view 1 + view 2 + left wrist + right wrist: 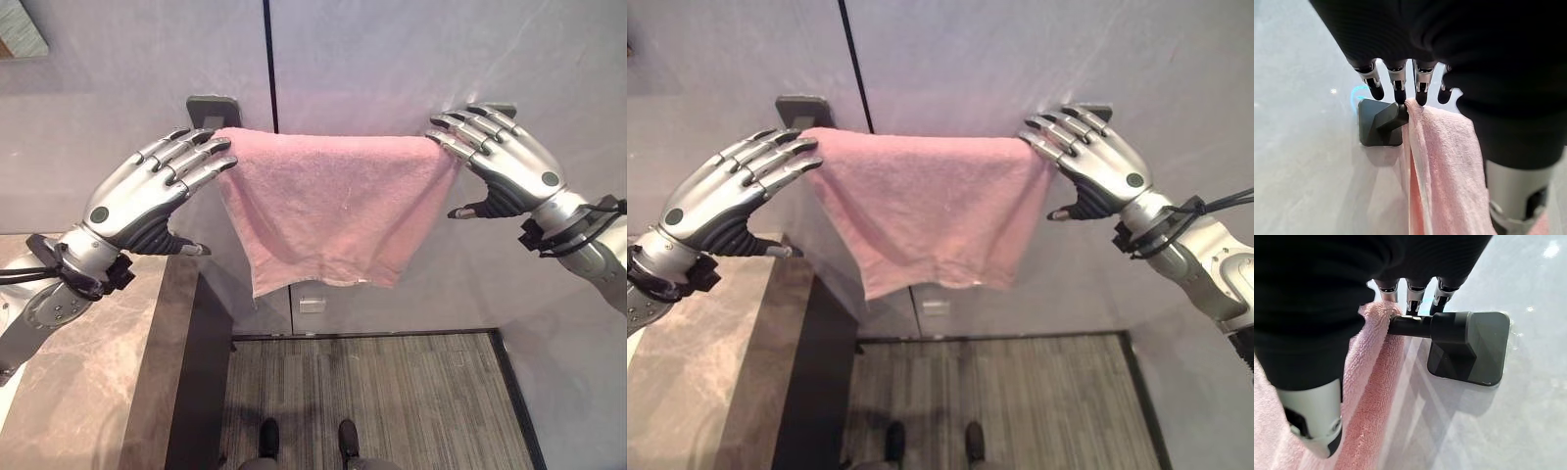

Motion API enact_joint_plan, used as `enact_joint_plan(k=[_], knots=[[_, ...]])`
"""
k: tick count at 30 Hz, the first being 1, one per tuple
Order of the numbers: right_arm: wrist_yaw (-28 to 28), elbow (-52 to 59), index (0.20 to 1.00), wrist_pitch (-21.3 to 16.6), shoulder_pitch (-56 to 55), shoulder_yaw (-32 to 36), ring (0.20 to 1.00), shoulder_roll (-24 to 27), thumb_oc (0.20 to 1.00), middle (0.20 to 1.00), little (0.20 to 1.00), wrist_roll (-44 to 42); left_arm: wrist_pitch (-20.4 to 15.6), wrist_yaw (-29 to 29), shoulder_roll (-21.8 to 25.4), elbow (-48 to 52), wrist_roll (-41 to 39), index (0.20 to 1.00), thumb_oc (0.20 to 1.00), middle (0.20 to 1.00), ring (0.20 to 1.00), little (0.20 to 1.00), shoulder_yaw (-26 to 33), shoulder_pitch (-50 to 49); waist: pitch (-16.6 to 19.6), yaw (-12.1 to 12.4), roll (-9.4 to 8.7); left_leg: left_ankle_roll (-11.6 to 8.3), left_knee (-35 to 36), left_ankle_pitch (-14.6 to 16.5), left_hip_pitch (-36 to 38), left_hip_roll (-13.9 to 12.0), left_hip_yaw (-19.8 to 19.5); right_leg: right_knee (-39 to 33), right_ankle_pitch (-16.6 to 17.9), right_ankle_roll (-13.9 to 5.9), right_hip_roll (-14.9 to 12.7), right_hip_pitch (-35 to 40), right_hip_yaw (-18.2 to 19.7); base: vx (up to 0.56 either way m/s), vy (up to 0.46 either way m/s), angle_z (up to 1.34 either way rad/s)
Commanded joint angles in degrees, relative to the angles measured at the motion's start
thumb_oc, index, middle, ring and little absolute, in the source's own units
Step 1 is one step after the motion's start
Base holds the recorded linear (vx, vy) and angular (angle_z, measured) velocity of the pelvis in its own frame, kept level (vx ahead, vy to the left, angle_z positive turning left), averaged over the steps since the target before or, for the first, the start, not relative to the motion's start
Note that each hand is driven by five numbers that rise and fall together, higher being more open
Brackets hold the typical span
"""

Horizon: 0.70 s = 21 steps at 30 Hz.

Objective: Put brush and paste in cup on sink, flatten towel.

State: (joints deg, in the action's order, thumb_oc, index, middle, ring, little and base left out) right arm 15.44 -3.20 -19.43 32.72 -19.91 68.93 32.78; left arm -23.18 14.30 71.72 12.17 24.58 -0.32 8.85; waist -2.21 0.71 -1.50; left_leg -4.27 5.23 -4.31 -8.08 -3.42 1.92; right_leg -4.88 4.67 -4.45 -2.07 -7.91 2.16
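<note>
- Left hand [137,196], fingers straight, tips touching the pink towel's [328,206] left top corner
- Right hand [509,162], fingers extended, tips resting on its right top corner
- Towel hangs over a dark wall rail [1415,325] between both hands

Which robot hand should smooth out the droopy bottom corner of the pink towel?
Probably the left hand. The towel hangs longer and uneven on that side, closer to it. The right hand rests open at the other top corner, by the shorter edge.

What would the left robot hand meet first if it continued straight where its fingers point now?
Probably the pink towel at its end on the rail: the left robot hand has straight fingertips at its edge. Depth is uncertain.
</note>
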Motion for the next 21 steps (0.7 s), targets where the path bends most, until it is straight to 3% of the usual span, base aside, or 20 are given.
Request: enact_joint_plan(k=[1,7,9,11,13,21], knots=[[-3.93,-15.05,1.0,7.63,-1.33,-3.32,1.0,0.39,1.0,1.0,1.0,-0.02,0.17,-2.97,-2.35,-2.79,-2.46,1.0,1.0,1.0,1.0,1.0,-1.52,-0.95,-0.22,0.43,0.43,-1.3,-0.23,2.69,2.79,0.6,-0.02,-0.12,1.3,-3.71,-2.19,-0.34,-2.82,0.0,0.0,0.0],[0.96,-13.19,1.0,6.87,-3.8,0.9,1.0,-4.87,1.0,1.0,1.0,-2.61,-0.56,0.62,-8.38,-2.07,-3.48,1.0,1.0,1.0,1.0,1.0,-2.97,1.31,0.36,0.26,0.3,-1.14,-0.23,2.8,3.24,0.66,-0.29,-0.12,1.13,-3.61,-2.22,0.39,-3.21,0.02,-0.004,0.06],[5.45,-9.25,1.0,6.17,-6.43,5.52,1.0,-9.85,1.0,1.0,1.0,-3.65,-1.0,3.91,-12.92,-2.11,-3.66,1.0,1.0,1.0,1.0,1.0,-4.58,2.99,0.98,0.12,0.17,-0.96,-0.23,3.11,3.69,0.73,-0.41,-0.12,1.01,-3.56,-2.2,0.83,-3.23,0.03,-0.01,0.1],[6.33,-6.71,1.0,5.66,-7.19,7.24,1.0,-11.96,1.0,1.0,1.0,-5.25,-0.82,4.89,-14.98,-2.08,-3.97,1.0,1.0,1.0,1.0,1.0,-5.61,3.6,1.16,0.18,0.01,-0.9,-0.23,3.21,3.91,0.73,-0.41,-0.12,1.01,-3.56,-2.23,1.04,-3.33,0.01,-0.006,0.06],[8.64,-3.55,1.0,4.15,-7.66,8.66,1.0,-17.51,1.0,1.0,1.0,-8.92,-0.61,6.89,-19.31,-3.08,-4.43,1.0,1.0,1.0,1.0,1.0,-7.18,5.15,1.92,0.17,-0.33,-0.83,-0.23,3.41,4.44,0.71,-0.43,-0.12,1.02,-3.47,-2.23,1.54,-3.35,0.0,0.0,0.0],[10.21,5.46,1.0,1.68,-7.04,10.66,1.0,-29.08,1.0,1.0,1.0,-16.5,1.13,10.44,-26.17,-4.23,-3.05,1.0,1.0,1.0,1.0,1.0,-7.92,7.99,3.87,0.24,-1.42,-0.57,-0.23,4.03,6.64,0.67,0.09,-0.11,1.01,-3.1,-1.82,3.58,-3.32,0.0,-0.006,-0.02]])
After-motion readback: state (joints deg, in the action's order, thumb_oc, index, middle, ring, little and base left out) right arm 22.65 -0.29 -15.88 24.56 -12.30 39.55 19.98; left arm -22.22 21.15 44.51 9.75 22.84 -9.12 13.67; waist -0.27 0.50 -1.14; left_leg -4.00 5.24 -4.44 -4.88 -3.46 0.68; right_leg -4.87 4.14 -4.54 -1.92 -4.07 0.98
